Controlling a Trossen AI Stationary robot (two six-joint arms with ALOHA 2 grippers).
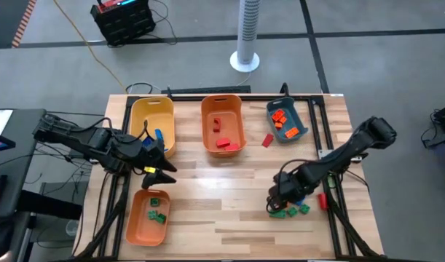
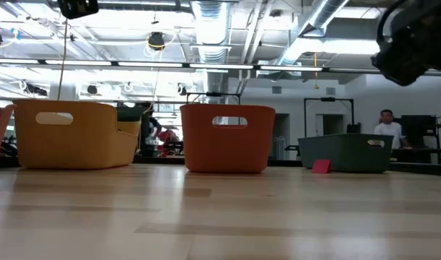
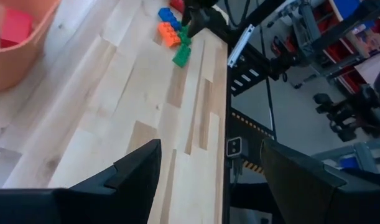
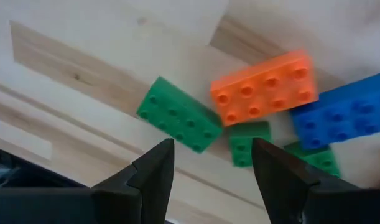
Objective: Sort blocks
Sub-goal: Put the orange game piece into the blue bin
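Hovering open, right hand over blocks.

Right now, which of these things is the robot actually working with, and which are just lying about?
Job:
blocks
yellow bin
orange bins
teal bin
right gripper, open over the loose blocks
left gripper, open

Lying about:
fan
black crate

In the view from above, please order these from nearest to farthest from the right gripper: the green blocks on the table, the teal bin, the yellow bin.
From the right gripper, open and low over the table's front right:
1. Green blocks, right beside it.
2. Teal bin, at the back right.
3. Yellow bin, at the back left.
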